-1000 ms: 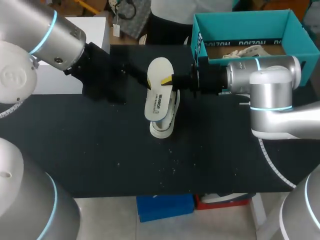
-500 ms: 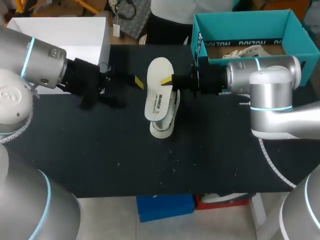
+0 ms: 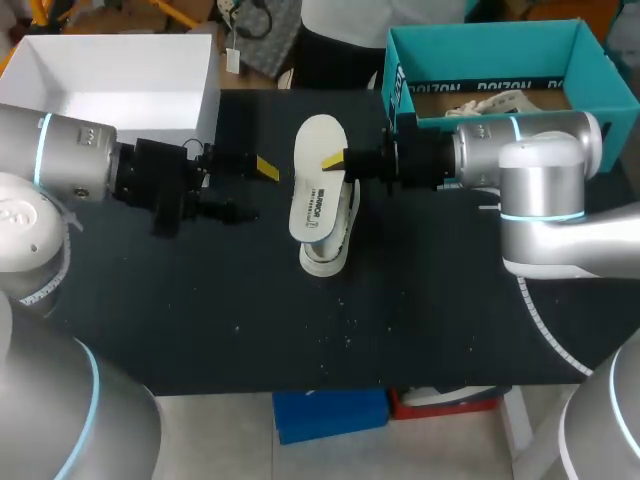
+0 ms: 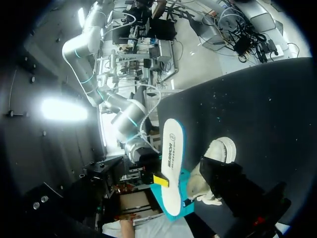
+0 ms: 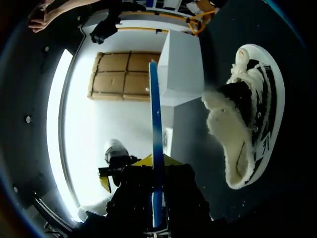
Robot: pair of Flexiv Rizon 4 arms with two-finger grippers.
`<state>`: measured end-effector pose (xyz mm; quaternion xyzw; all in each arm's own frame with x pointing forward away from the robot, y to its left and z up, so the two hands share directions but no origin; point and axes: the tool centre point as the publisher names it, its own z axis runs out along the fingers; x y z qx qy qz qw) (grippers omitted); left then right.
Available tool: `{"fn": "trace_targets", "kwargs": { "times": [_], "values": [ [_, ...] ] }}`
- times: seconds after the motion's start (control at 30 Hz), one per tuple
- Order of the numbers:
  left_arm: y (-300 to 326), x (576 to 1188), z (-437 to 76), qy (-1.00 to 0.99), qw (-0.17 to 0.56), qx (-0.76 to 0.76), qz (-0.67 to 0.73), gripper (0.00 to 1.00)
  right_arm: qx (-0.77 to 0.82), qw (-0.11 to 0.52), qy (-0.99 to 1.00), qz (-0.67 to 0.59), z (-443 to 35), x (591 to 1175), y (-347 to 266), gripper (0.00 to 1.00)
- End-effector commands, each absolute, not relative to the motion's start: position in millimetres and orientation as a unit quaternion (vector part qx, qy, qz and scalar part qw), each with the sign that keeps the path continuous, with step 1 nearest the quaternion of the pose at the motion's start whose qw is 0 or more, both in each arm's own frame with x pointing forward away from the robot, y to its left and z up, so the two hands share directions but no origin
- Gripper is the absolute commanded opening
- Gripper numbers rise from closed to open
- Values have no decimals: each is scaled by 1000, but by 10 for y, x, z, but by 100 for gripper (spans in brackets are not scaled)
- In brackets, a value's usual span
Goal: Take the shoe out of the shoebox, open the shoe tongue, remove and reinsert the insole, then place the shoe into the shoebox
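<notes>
At mid-surface the shoe lies out of the teal shoebox, insole already out, clamped over the shoe by the right gripper. Left gripper near, spread wide, holding nothing. Left: reinsert insole, box shoe. Shoebox holds a pale crumpled wad, part hidden

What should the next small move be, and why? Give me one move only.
Probably bring the open left pincer in to the insole's left edge. The right pincer is shut on the insole and holds it over the shoe, while the left pincer stands open, apart from both.
</notes>
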<state>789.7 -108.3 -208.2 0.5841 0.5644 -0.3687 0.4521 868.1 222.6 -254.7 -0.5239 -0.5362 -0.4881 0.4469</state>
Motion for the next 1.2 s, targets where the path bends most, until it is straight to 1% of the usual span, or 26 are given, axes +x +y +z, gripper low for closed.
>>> {"fn": "trace_targets", "kwargs": {
  "times": [0.03, 0.27, 0.6, 0.73, 0.77, 0.83, 0.9, 0.93, 1.0, 1.03, 1.07, 1.1, 1.2],
  "values": [
    [-1094, 7922, -2246, 554, 475, 567, -383, 100, -525, 445, -535, -489, -2550, 8672, 2239, 0],
    [-1150, 8087, -2425, 548, 485, 533, -426, 100, -525, 445, -535, -489, -2550, 8672, 2239, 0],
    [-1330, 8347, -2558, 531, 518, 504, -442, 99, -525, 445, -535, -489, -2550, 8672, 2239, 0],
    [-1388, 8437, -2572, 523, 536, 492, -444, 86, -525, 445, -535, -489, -2550, 8672, 2239, 0],
    [-1402, 8462, -2574, 523, 540, 490, -442, 81, -525, 445, -535, -489, -2550, 8672, 2239, 0],
    [-1436, 8508, -2569, 516, 546, 487, -444, 64, -525, 445, -535, -489, -2550, 8672, 2239, 0],
    [-1469, 8538, -2571, 516, 548, 484, -446, 69, -525, 445, -535, -489, -2550, 8672, 2239, 0],
    [-1492, 8561, -2568, 513, 551, 483, -448, 76, -525, 445, -535, -489, -2550, 8672, 2239, 0],
    [-1526, 8587, -2566, 511, 551, 482, -449, 74, -525, 445, -535, -489, -2550, 8672, 2239, 0],
    [-1556, 8597, -2561, 507, 553, 482, -453, 60, -525, 445, -535, -489, -2550, 8672, 2239, 0],
    [-1575, 8600, -2556, 506, 553, 482, -453, 54, -525, 445, -535, -489, -2550, 8672, 2239, 0],
    [-1590, 8606, -2555, 506, 554, 482, -453, 54, -525, 445, -535, -489, -2550, 8672, 2239, 0],
    [-1648, 8635, -2547, 502, 556, 481, -456, 44, -525, 445, -535, -489, -2550, 8672, 2239, 0]
  ]
}}
